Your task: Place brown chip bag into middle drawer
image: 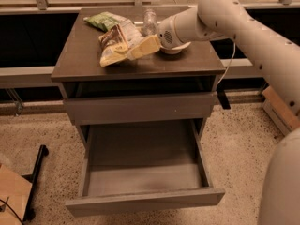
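Far left of the gripper, on the speckled floor, a black stand [35,172] leans beside a piece of cardboard [11,191]. On the dark cabinet top [79,60], behind and to the left of the gripper, lies a green snack bag [105,20]. The brown chip bag [115,46] lies crumpled just in front of that, directly at the gripper's tip, dark end to the back and pale yellow end to the front.

The gripper [133,54] points left and slightly down and meets the bag's right edge. It cannot be told whether it is open or closed, or whether it has any hold on the bag.

Behind the gripper stands a clear bottle [149,21]. A white bowl [176,48] sits under its wrist. Well below the gripper, under a closed grey drawer panel [140,108], the middle drawer [140,179] is pulled fully out with its floor bare. The white arm [243,27] runs off to the right.
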Robot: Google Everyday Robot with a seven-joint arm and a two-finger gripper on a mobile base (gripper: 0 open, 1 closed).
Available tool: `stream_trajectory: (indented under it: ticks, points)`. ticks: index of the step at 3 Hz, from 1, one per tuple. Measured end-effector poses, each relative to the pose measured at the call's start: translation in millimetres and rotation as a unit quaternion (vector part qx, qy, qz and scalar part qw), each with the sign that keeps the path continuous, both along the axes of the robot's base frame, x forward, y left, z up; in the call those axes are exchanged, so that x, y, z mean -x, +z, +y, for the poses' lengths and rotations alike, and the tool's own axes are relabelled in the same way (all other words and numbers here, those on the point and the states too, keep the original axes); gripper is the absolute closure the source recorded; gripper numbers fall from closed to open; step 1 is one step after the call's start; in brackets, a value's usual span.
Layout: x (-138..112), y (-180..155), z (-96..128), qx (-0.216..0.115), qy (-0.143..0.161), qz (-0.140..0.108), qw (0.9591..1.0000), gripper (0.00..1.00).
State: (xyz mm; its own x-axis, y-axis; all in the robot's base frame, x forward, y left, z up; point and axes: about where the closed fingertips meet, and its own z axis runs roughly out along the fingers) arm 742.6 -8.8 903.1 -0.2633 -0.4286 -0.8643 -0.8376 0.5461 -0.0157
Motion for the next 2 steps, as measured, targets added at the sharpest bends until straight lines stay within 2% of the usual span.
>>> stream_trajectory:
  ticks: [1,2]
  points:
    - [-20,-8,33,-0.019,0.025,0.012,0.9994,0.15]
    - [-26,-15,52,-0.025,0.04,0.024,0.9986,0.38]
